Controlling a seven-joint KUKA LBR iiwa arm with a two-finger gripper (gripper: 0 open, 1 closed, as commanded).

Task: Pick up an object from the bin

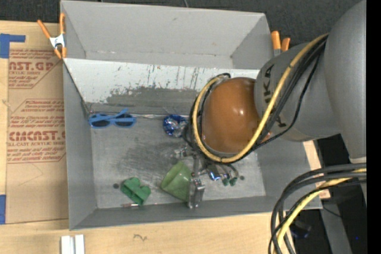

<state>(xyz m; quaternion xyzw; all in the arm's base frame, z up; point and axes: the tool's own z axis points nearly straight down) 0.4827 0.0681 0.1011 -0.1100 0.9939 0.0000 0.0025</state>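
Camera view: the arm [333, 86] is reaching into the bin [149, 33] from the right.
Fingers [194, 190]: hanging just right of the pale green wedge [177, 180], apparently touching it; clenched or released, I cannot tell.
Wedge: lying on the bin floor, immediately left of the fingers.
Neighbours: dark green piece [136, 190] left of the wedge; blue sunglasses [112, 120] and blue crumple [173, 125] beyond it.
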